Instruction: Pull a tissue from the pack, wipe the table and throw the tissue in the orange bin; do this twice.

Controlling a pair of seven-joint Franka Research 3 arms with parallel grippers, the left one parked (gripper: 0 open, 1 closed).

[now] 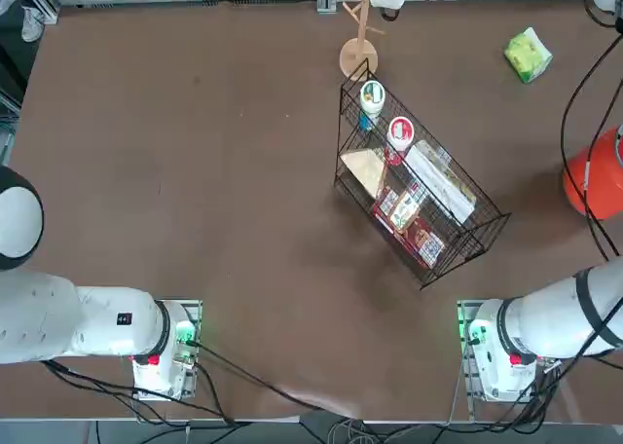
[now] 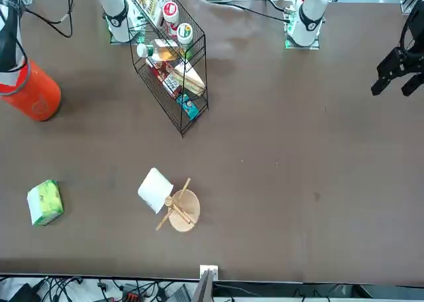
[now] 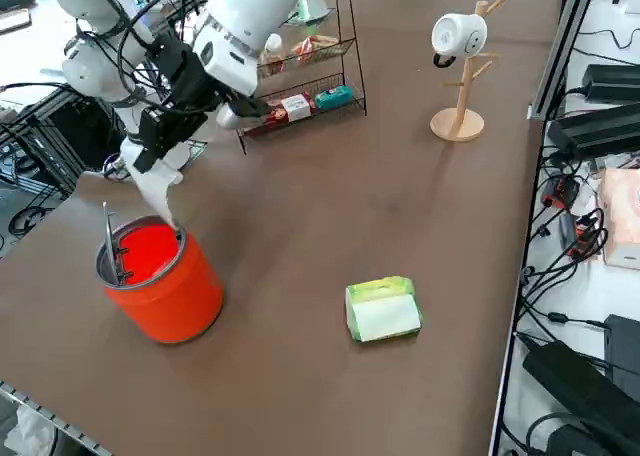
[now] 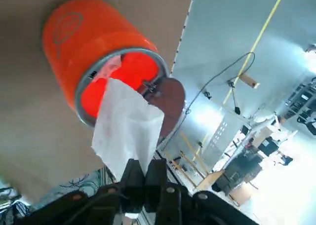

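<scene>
My right gripper (image 3: 148, 166) hangs just above the open mouth of the orange bin (image 3: 165, 276), shut on a white tissue (image 3: 163, 201) whose lower end dangles into the bin. In the wrist view the fingers (image 4: 136, 178) pinch the tissue (image 4: 126, 131) at one end, with the orange bin (image 4: 94, 52) right behind it. The lime-green pack (image 3: 382, 309) lies flat on the brown table (image 3: 330, 206), to the side of the bin and well away from the gripper. From overhead the pack (image 1: 528, 55) is at the far right and the bin (image 1: 596, 176) at the right edge.
A black wire basket (image 1: 419, 186) holding boxes and tubs stands mid-table. A wooden mug tree (image 1: 358, 55) with a white mug stands behind it. Cables and power strips (image 3: 590, 126) run along the table's far edge.
</scene>
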